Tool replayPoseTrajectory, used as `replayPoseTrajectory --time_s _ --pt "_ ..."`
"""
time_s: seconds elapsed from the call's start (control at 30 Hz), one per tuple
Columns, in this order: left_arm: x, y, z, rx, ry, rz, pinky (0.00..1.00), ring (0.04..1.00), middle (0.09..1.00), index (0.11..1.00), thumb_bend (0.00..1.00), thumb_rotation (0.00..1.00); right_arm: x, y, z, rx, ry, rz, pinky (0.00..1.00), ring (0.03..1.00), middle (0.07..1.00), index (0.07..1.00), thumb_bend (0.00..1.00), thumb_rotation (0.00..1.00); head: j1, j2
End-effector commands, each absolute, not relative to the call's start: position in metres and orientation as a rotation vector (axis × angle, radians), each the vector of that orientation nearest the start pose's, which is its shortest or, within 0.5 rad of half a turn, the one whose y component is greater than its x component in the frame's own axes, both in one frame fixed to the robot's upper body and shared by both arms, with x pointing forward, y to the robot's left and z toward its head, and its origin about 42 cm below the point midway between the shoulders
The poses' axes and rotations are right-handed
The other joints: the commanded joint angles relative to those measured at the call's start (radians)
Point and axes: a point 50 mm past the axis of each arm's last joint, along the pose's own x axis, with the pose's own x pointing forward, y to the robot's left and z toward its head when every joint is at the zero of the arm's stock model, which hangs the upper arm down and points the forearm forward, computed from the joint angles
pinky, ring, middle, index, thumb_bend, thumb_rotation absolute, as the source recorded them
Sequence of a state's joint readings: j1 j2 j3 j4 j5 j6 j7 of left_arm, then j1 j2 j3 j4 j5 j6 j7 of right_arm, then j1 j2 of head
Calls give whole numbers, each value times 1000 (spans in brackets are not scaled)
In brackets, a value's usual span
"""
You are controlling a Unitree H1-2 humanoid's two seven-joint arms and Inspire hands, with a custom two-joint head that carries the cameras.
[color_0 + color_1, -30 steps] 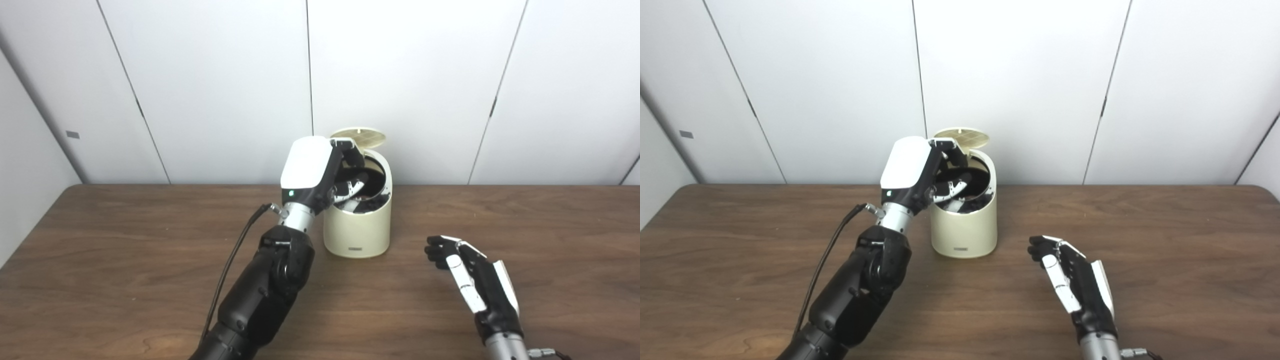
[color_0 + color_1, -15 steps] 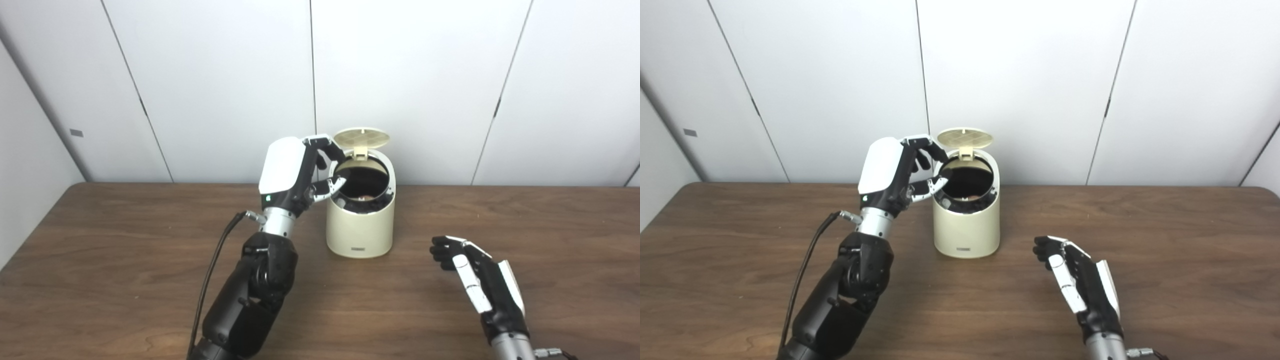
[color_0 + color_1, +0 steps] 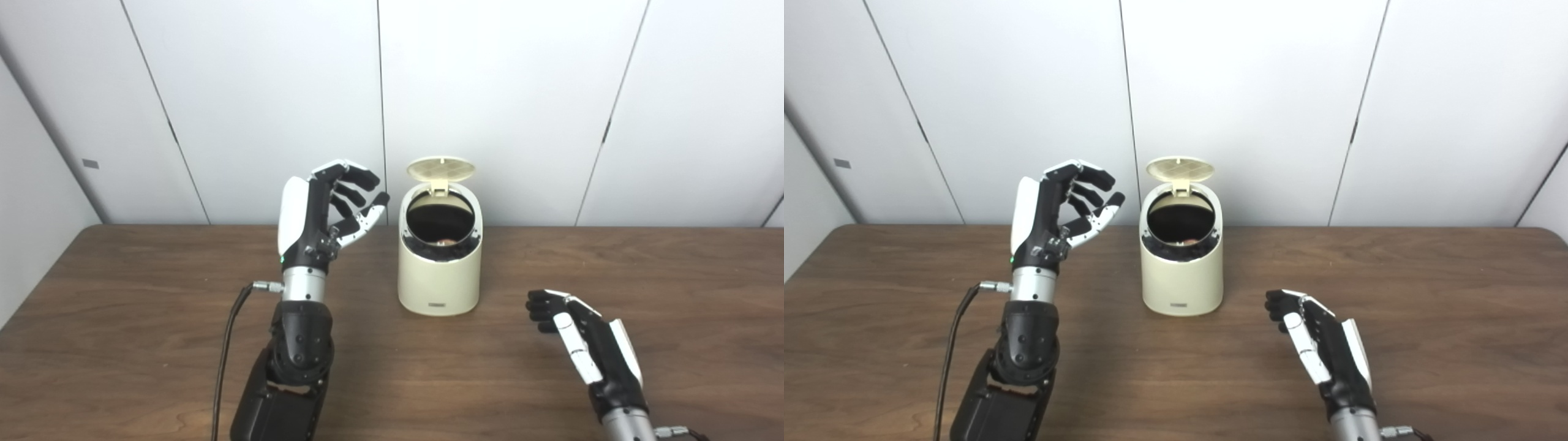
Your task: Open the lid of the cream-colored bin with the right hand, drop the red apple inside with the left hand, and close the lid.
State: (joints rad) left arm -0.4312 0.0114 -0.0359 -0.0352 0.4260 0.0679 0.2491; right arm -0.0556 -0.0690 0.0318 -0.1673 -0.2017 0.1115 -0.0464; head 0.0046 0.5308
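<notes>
The cream-colored bin stood upright at the centre of the surface, its lid tipped up and back at the 12 o'clock edge of the rim. Inside the dark opening, a sliver of the red apple showed low against the near wall; the right eye view gave only a fainter trace of it. The left hand was raised at the bin's 9 o'clock, clear of it, fingers curled toward the thumb and holding nothing. The right hand lay low over the surface at about 4 o'clock from the bin, well apart from it, fingers loosely curled, nothing in its hold. The surface was dark wood grain. Behind it ran pale wall panels split by thin dark seams.
</notes>
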Motion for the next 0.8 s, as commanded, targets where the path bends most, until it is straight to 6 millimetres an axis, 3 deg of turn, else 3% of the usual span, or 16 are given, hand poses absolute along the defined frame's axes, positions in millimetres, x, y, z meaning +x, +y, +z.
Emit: replayPoseTrajectory --time_s 0.0,0.07,0.13,0.2,0.33,0.43,0.53,0.7,0.77 --pt "383 183 260 361 -480 208 384 446 536 500 489 0 301 -222 167 -227 -203 -29 687 726 731 699 436 860 0 3" --pt "371 192 250 363 -446 199 425 487 502 510 504 0 302 -224 169 -220 -210 -31 695 740 744 711 440 837 -3 8" --pt "362 198 242 343 -410 165 468 555 588 500 503 59 304 -225 173 -214 -221 -35 705 765 766 736 438 825 -8 10" --pt "355 202 236 310 -372 114 595 671 713 710 552 332 306 -226 178 -190 -238 -28 729 822 819 772 422 804 -11 9" --pt "338 210 220 275 -300 18 788 831 855 876 575 611 315 -232 188 -203 -271 -22 773 875 874 830 430 837 -24 18" --pt "323 216 205 174 -227 -32 929 922 947 963 599 765 326 -237 197 -219 -311 -13 822 909 907 863 460 866 -25 16" --pt "310 220 188 91 -180 -34 993 978 992 995 583 809 338 -240 208 -239 -338 -1 845 921 930 875 513 876 -28 13" --pt "297 223 167 33 -142 -3 1000 1000 1000 1000 520 856 355 -236 233 -334 -376 3 850 918 925 869 558 888 -37 10" --pt "293 224 158 12 -125 11 1000 1000 1000 1000 545 842 364 -232 249 -413 -390 0 824 910 935 872 559 951 -39 10"
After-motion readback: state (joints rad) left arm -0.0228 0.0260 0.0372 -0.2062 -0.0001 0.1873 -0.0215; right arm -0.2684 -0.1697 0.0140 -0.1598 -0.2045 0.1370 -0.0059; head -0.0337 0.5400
